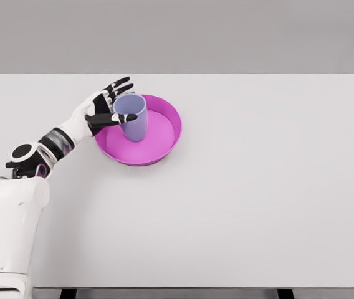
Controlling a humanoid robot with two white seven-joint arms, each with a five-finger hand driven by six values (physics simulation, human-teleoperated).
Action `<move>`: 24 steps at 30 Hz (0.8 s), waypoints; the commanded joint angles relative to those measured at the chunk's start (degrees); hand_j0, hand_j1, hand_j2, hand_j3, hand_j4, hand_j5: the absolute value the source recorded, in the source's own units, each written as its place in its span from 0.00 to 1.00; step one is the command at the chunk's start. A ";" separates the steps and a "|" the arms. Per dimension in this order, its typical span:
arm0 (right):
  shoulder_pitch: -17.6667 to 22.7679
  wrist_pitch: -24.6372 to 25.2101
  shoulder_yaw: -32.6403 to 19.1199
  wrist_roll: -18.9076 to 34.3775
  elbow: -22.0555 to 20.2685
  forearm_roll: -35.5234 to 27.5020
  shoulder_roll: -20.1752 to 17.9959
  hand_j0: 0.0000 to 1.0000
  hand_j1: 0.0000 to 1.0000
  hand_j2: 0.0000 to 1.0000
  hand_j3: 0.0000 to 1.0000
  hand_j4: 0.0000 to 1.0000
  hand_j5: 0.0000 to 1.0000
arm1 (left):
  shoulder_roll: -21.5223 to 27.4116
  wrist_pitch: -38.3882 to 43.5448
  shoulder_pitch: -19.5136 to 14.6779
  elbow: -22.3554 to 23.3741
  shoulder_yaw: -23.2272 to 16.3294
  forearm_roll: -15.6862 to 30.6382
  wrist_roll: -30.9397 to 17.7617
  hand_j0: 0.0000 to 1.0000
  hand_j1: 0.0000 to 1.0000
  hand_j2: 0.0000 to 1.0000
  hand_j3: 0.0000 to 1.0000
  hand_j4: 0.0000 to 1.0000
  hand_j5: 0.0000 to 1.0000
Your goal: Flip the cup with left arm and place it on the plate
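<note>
While upright on plate [164,146], cup [133,118], left hand [105,106] spread

One cup [131,116], one plate [164,146], one table [258,187], one arm [46,149].

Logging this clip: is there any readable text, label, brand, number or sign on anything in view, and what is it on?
None: no readable text, label, brand, number or sign anywhere in the head view.
Lavender cup: plain, no print.
Magenta plate: plain, no marking.
Left hand and its white arm: only black and white panels, no lettering.
White table: bare surface, no sign.
</note>
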 commanded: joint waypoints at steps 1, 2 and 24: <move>0.00 0.06 -0.01 0.01 0.00 0.00 0.00 1.00 1.00 1.00 1.00 1.00 1.00 | 0.12 -0.02 0.00 -0.40 0.11 0.41 -0.01 1.00 1.00 1.00 1.00 1.00 1.00; 0.00 -0.03 -0.01 0.01 0.00 0.00 0.00 1.00 1.00 1.00 1.00 1.00 1.00 | 0.13 0.06 0.09 -0.40 0.19 0.41 -0.01 1.00 1.00 1.00 1.00 1.00 1.00; -0.09 -0.03 -0.01 0.01 0.00 0.00 0.00 1.00 1.00 1.00 1.00 1.00 1.00 | 1.80 -3.19 1.32 -3.92 0.72 0.94 -0.01 1.00 1.00 1.00 1.00 1.00 1.00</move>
